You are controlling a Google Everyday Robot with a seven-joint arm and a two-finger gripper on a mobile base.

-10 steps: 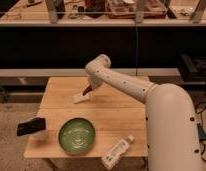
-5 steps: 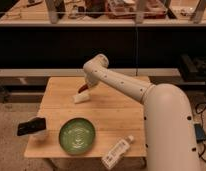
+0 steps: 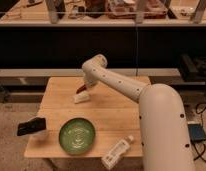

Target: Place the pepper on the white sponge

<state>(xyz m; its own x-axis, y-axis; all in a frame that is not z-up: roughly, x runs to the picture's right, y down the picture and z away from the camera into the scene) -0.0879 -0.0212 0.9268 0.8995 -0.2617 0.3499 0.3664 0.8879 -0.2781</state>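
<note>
The white sponge [image 3: 80, 98] lies on the wooden table [image 3: 116, 117], left of its middle and toward the back. My gripper [image 3: 85, 88] hangs just above the sponge's right end, at the end of the white arm that reaches in from the right. It is shut on the small dark red pepper [image 3: 82, 90]. The pepper slants down to the left and its lower tip sits right at the sponge's top edge.
A green plate [image 3: 77, 135] sits at the table's front. A white bottle with a label [image 3: 116, 152] lies near the front right edge. A black object [image 3: 31, 126] rests at the front left corner. A dark shelf unit runs behind the table.
My gripper has moved a little left and down with the pepper, bringing it closer over the sponge. The other things have not moved.
</note>
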